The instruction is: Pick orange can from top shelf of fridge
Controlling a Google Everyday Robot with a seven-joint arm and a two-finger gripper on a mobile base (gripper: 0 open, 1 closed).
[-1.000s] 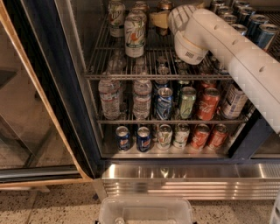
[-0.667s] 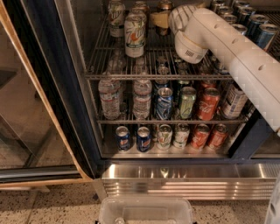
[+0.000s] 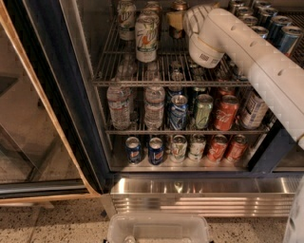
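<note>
At the back of the top shelf (image 3: 142,83), one orange can (image 3: 179,6) stood beside the gripper (image 3: 175,20), its state untellable. One white arm (image 3: 247,47) blocked the right side. Three white-green cans (image 3: 146,33) stood to the left.

Warm, dim light overall. The white arm (image 3: 247,47) is the brightest thing, lit from the front. The gripper (image 3: 176,19) sits in shade at the back of the top shelf (image 3: 142,83), beside the dull orange can (image 3: 178,5). Well below it, glare streaks the fridge's ribbed steel base (image 3: 199,190). Left of the gripper, the glass door (image 3: 28,118) shows murky reflections. The frame lines lean outward at the edges.
</note>
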